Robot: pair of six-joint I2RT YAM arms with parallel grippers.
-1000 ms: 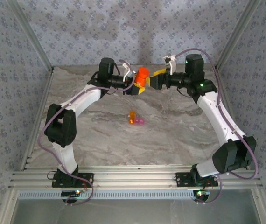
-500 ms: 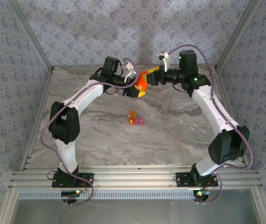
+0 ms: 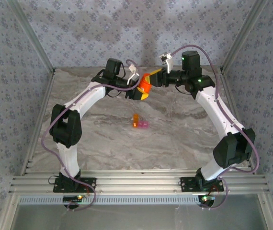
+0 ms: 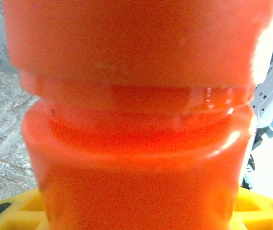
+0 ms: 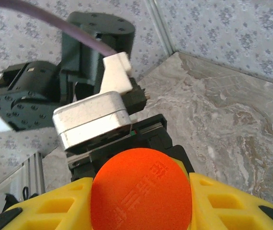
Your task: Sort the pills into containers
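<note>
Just left of the orange bottle, the left end effector is clamped round its body and holds it tilted at the far side of the surface. At the bottle's top the cap is on, and just right of it the right end effector has its yellow fingers pressed against both sides of that cap. The containers, one orange and one pink, lie well nearer than the bottle, apart from both arms; they are too small to tell what is inside. I judge the sorting barely begun: the cap must come off, the pills be tipped out and then divided between the two compartments
</note>
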